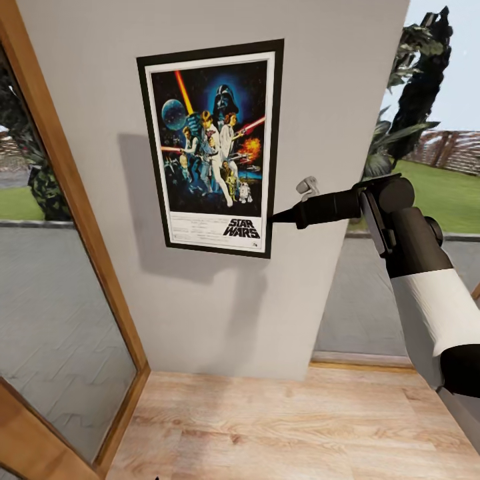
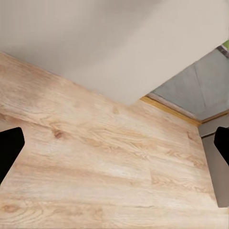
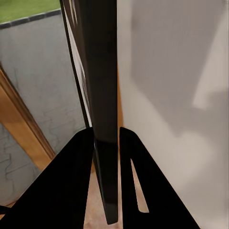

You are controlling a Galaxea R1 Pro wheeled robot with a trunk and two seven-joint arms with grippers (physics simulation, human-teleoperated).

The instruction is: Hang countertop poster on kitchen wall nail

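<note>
- The poster is held upright a little way in front of the light-grey wall panel, slightly tilted.
- The right tool is clamped on the poster's lower right edge.
- The left tool hangs over the wooden floor, fingers apart.

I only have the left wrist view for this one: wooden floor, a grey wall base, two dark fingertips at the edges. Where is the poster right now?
Observer: The poster is held up a little way in front of the light-grey wall panel, slightly tilted, in the head view.
Operator: Is anything holding it?
Observer: Yes, the right gripper reaches in from the side at the poster's lower right edge; in the right wrist view its jaws sit on either side of the black frame.
Operator: Can you see a nail?
Observer: No, I cannot make one out; the poster covers that part of the wall.
Operator: And the left gripper?
Observer: Your view has it: jaws apart, empty, over the wooden floor.
</note>
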